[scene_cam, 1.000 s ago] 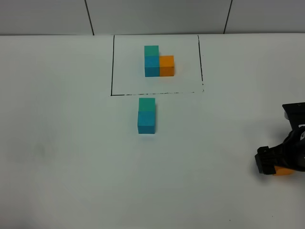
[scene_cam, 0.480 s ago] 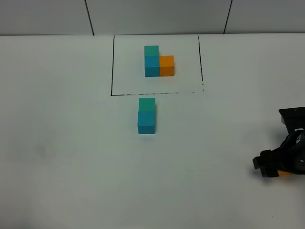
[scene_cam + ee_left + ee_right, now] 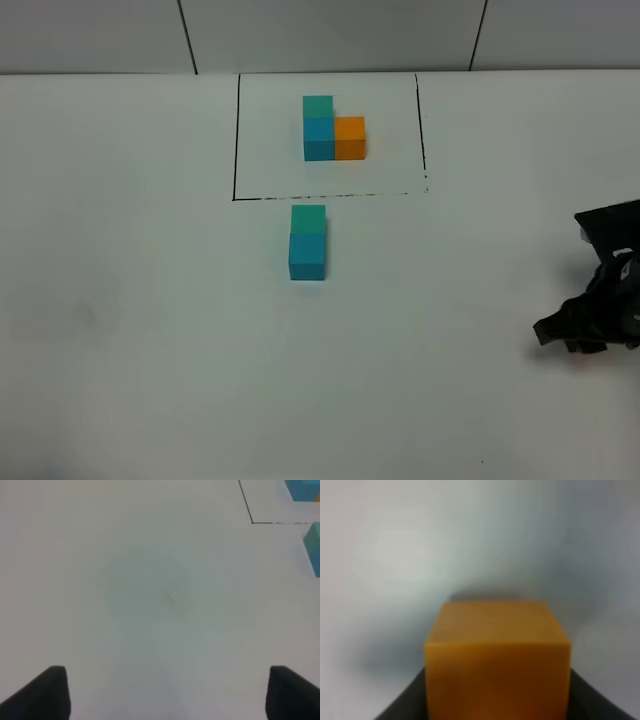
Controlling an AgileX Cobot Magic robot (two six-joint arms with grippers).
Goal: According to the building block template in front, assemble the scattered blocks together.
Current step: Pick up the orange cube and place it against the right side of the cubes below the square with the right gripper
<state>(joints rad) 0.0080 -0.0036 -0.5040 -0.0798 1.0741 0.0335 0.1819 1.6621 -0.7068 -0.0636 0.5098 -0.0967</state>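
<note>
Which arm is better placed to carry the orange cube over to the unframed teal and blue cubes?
Right. The right hand is shut on the small matte orange cube. The left hand is open over the bare white table, holding nothing.

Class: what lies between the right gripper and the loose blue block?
Only bare white table between right gripper and blue block, in the exterior high view.
</note>
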